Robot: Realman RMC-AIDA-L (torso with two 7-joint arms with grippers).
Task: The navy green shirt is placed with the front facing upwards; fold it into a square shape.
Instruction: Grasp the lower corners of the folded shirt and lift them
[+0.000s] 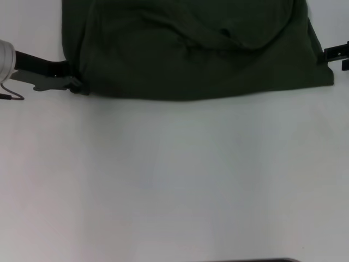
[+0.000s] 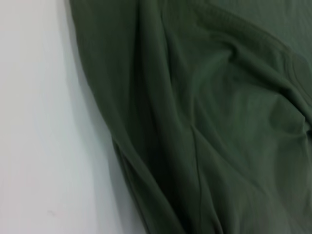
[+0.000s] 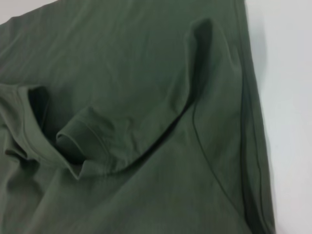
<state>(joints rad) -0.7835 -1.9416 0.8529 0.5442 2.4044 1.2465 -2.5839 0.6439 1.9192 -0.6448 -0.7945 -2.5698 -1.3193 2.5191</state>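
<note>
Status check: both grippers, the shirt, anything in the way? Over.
Left gripper at the navy green shirt's near left corner; right gripper at its right edge. Shirt bunched, plain side up, at the table's far side. No obstruction seen.

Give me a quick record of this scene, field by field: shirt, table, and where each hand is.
shirt: navy green shirt, bunched and creased at the table's far edge, plain green side up, no lettering visible
collar: ribbed neck opening showing in the right wrist view
table: white table
left hand: left hand at the shirt's near left corner
right hand: right hand at the shirt's right edge
</note>
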